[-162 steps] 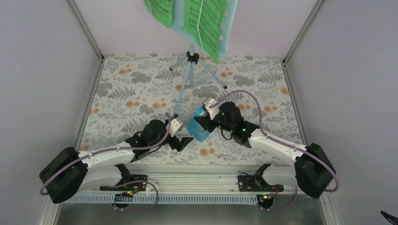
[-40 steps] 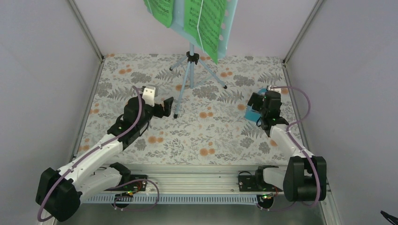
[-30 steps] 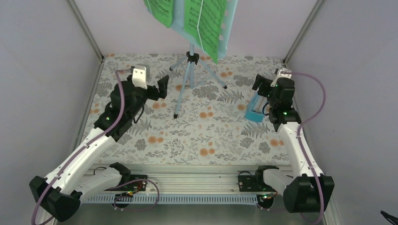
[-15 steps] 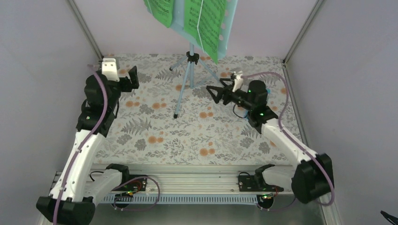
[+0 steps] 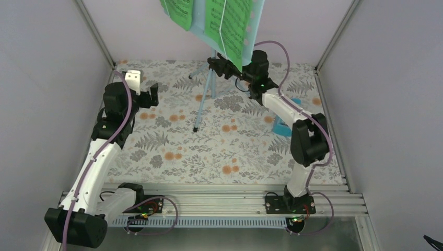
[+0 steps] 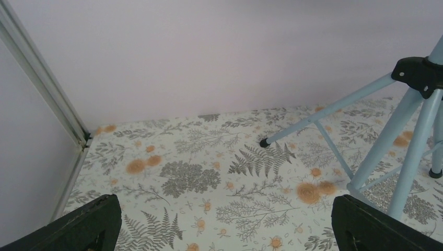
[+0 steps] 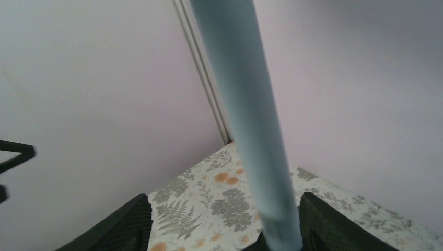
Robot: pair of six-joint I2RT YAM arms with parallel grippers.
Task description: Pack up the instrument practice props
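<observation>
Straddling the stand pole (image 7: 245, 130) sits the right gripper (image 7: 225, 222).

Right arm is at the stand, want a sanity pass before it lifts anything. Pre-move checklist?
1. Pole between the right hand's fingers: ok, a finger shows on each side in the wrist view.
2. Firm grip on the pole: not ok, a gap shows beside it.
3. Green pages off the stand: not ok, they sit up on its top.
4. Left hand clear: ok, open, empty, apart from the stand's legs.
5. Metronome out of the way: ok, on the table to the right, apart from the stand.
</observation>
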